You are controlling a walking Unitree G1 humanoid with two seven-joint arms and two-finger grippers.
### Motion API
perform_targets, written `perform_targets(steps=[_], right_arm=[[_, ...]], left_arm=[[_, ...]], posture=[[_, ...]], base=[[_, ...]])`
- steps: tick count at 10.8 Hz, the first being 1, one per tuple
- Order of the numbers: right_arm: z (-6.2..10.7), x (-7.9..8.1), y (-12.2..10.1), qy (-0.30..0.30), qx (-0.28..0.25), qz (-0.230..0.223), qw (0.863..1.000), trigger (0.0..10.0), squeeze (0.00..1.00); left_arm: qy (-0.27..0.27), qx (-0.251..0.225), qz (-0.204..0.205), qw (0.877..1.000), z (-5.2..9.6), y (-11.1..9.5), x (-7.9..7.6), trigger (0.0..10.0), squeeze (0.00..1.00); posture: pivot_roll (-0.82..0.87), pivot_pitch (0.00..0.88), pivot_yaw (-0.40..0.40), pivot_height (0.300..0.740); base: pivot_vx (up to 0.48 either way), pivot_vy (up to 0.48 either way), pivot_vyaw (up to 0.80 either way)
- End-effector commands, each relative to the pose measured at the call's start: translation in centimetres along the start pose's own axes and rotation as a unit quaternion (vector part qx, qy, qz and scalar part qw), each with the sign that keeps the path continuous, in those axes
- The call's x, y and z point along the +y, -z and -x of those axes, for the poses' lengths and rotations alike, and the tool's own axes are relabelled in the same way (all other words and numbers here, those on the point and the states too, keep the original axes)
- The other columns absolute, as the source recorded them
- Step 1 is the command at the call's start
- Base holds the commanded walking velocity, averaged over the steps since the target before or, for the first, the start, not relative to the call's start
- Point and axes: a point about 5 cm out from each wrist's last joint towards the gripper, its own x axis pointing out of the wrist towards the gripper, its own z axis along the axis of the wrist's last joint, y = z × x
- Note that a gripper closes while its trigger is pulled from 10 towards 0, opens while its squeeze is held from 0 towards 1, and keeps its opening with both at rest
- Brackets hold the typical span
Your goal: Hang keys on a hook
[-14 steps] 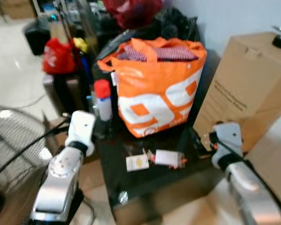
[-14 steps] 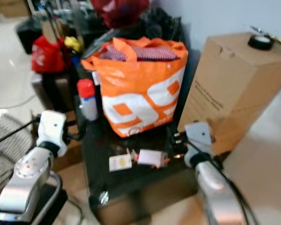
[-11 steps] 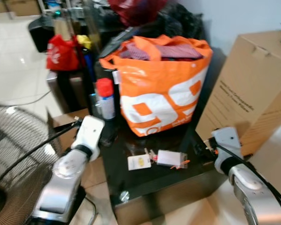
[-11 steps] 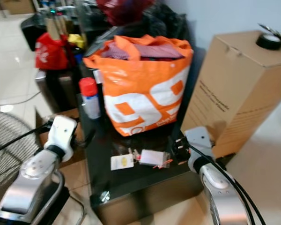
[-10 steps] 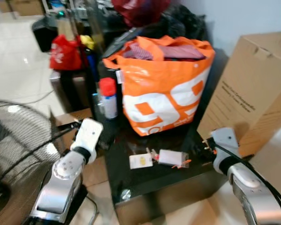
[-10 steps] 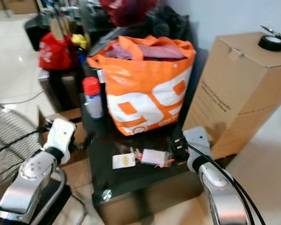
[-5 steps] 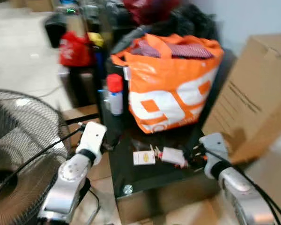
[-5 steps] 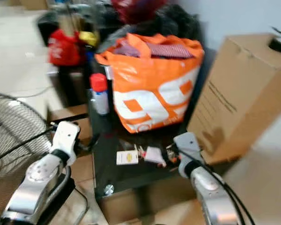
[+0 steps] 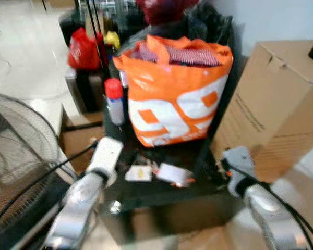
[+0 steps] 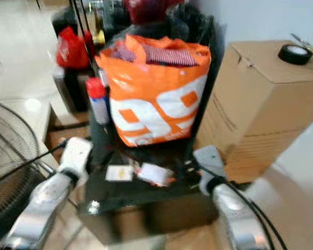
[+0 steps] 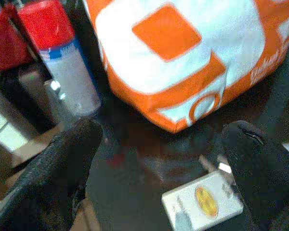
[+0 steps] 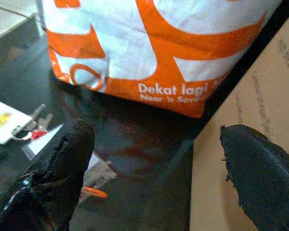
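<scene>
The keys (image 12: 37,118) lie on the black table (image 9: 161,200) in front of the orange bag, joined to a white tag (image 9: 138,173) with a yellow mark and beside a second white card (image 9: 170,173). My left gripper (image 11: 159,159) is open at the table's left front edge, its fingers spread wide with the tag (image 11: 202,202) ahead of them. Open as well, my right gripper (image 12: 154,154) sits at the table's right front corner, with the keys off to its side. Neither holds anything. The eye views are blurred.
An orange and white bag (image 9: 175,99) full of cloth takes up the table's back. A red-capped spray can (image 9: 115,101) stands left of it. A tall cardboard box (image 9: 271,104) with a tape roll (image 10: 293,53) is on the right, a fan grille (image 9: 15,156) on the left.
The whole picture has shifted and blurred, so the camera has moved. Both arms stay low on either side of the keys; the keys and tags lie where they were.
</scene>
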Motion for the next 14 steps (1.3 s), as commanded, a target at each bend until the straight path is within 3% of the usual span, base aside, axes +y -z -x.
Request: perform_targets(steps=[1, 3, 4, 5, 9, 11, 12, 13, 14], right_arm=[[0.0, -0.1, -0.2, -0.003, -0.003, 0.004, 1.000, 10.0, 0.00], [-0.7, 0.2, 0.2, -0.014, 0.016, 0.010, 1.000, 10.0, 0.00], [-1.4, 0.3, 0.4, -0.017, 0.018, 0.010, 1.000, 10.0, 0.77], [-2.1, 0.3, 0.6, -0.024, 0.015, 0.009, 1.000, 10.0, 1.00], [-5.5, 1.5, 2.8, -0.072, 0.064, 0.044, 0.994, 10.0, 1.00], [-6.7, 1.9, 4.1, -0.079, 0.107, 0.091, 0.987, 10.0, 1.00], [-6.9, 2.0, 4.0, -0.089, 0.106, 0.089, 0.986, 10.0, 1.00], [-7.1, 2.4, 3.8, -0.119, 0.099, 0.074, 0.985, 10.0, 0.00], [-7.2, 2.4, 3.9, -0.129, 0.102, 0.086, 0.983, 10.0, 0.00]], left_arm=[[-0.002, -0.009, -0.004, 1.000, 0.0, -0.2, 0.0, 10.0, 0.00], [0.017, 0.002, -0.001, 1.000, 0.1, 0.2, -0.1, 10.0, 0.00], [0.066, 0.013, -0.009, 0.998, 0.4, 0.7, -0.8, 10.0, 0.00], [0.116, 0.025, -0.021, 0.993, 0.6, 1.1, -1.5, 10.0, 0.00], [0.202, 0.037, -0.088, 0.975, 0.3, 1.1, -1.7, 10.0, 0.00], [0.222, 0.044, -0.092, 0.970, 0.8, 1.3, -1.8, 10.0, 0.00], [0.224, 0.043, -0.092, 0.969, 0.9, 1.3, -1.8, 10.0, 0.00], [0.231, 0.045, -0.093, 0.967, 1.0, 1.3, -2.0, 10.0, 0.00], [0.237, 0.045, -0.092, 0.966, 1.0, 1.3, -2.3, 10.0, 0.00]], posture=[[-0.16, 0.000, 0.000, 0.740], [-0.15, 0.000, -0.007, 0.740], [-0.16, 0.004, 0.002, 0.740], [-0.15, 0.006, 0.008, 0.740], [-0.14, 0.026, 0.019, 0.740], [-0.13, 0.046, 0.020, 0.740], [-0.13, 0.050, 0.021, 0.740], [-0.13, 0.053, 0.018, 0.740], [-0.13, 0.054, 0.016, 0.740]], base=[[0.000, 0.000, 0.00], [0.000, 0.000, 0.00], [0.000, 0.000, 0.00], [0.000, 0.000, 0.00], [0.000, 0.000, 0.00], [0.000, 0.000, 0.00], [0.000, 0.000, 0.00], [0.000, 0.000, 0.00], [0.000, 0.000, 0.00]])
